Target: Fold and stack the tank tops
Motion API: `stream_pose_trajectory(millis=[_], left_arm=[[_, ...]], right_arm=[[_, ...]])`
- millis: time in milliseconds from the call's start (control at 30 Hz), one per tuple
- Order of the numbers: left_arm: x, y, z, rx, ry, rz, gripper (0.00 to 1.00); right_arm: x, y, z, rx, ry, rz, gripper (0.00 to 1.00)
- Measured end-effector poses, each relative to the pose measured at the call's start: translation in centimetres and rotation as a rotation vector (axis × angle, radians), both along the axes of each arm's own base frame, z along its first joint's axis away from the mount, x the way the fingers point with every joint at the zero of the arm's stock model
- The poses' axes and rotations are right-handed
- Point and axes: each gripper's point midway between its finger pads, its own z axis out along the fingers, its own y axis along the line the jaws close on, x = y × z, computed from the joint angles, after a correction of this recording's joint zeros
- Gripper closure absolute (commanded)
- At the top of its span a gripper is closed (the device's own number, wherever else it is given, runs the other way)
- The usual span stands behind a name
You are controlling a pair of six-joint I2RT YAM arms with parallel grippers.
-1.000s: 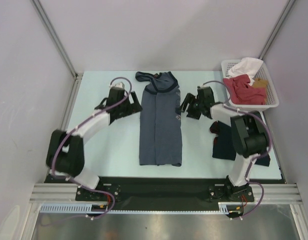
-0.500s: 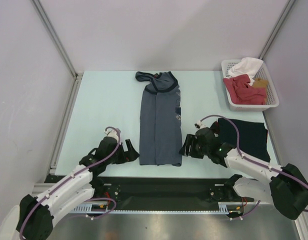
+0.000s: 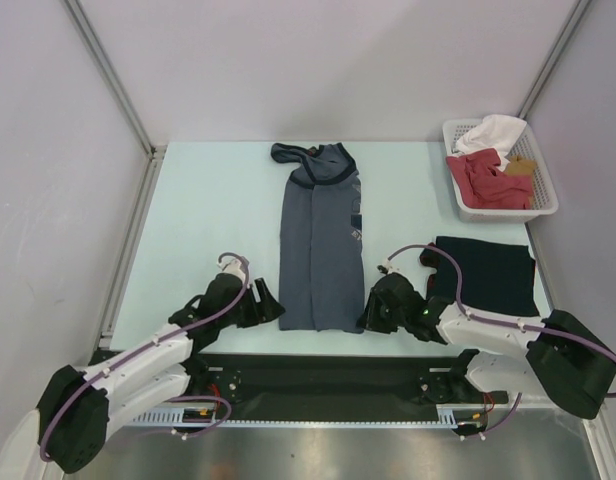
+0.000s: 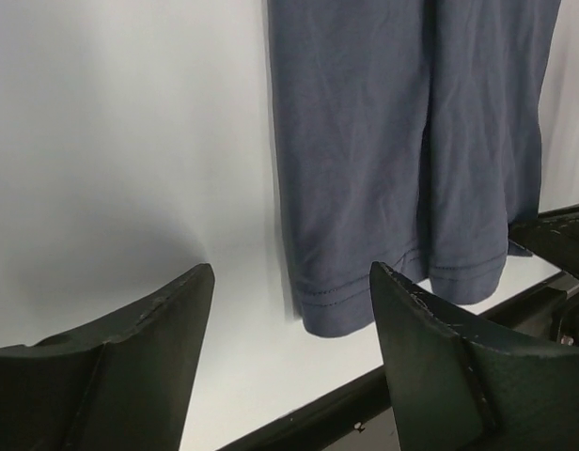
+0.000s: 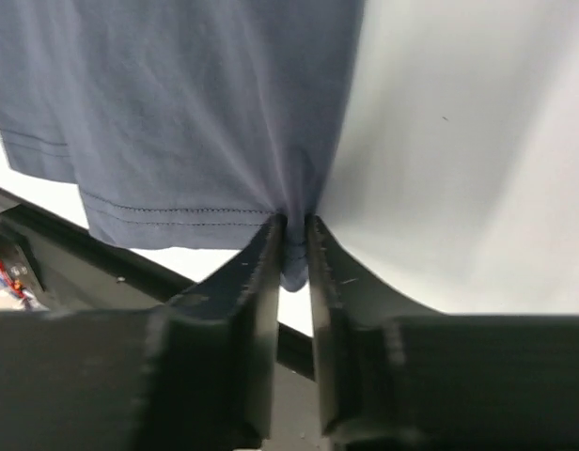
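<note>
Grippers low in the frame, one at each bottom corner of the slate-blue tank top [image 3: 320, 240] (long, flat, mid-frame). Nearly shut, pinching the hem corner: right gripper [image 5: 291, 225]. Wide open, holding nothing: left gripper [image 4: 289, 277]. Flat at the right: navy tank top [image 3: 488, 275].

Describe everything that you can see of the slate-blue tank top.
The blue top looks like soft knit cloth, folded lengthwise into a long strip. It lies flat on the table, neck end far, stitched hem toward the near edge. Darker trim edges the neck; white print shows on its right edge. The right fingers pinch its near right corner; the left fingers stand open around the near left corner.
</note>
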Motion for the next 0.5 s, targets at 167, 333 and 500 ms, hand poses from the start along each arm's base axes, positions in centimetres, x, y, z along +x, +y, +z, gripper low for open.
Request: stream_pose_trajectory(millis=[167, 333, 500], left_arm=[[-0.1, -0.8, -0.1, -0.012, -0.003, -0.022, 0.28], [-0.6, -1.7, -0.3, -0.022, 0.003, -0.050, 0.28], [-1.3, -3.3, -0.5, -0.027, 0.023, -0.092, 0.46]], right_arm=[[-0.1, -0.9, 0.1, -0.030, -0.004, -0.029, 0.90], [0.0, -1.5, 1.0, -0.028, -0.032, -0.043, 0.90], [-0.2, -1.9, 0.8, -0.046, -0.026, -0.047, 0.90]])
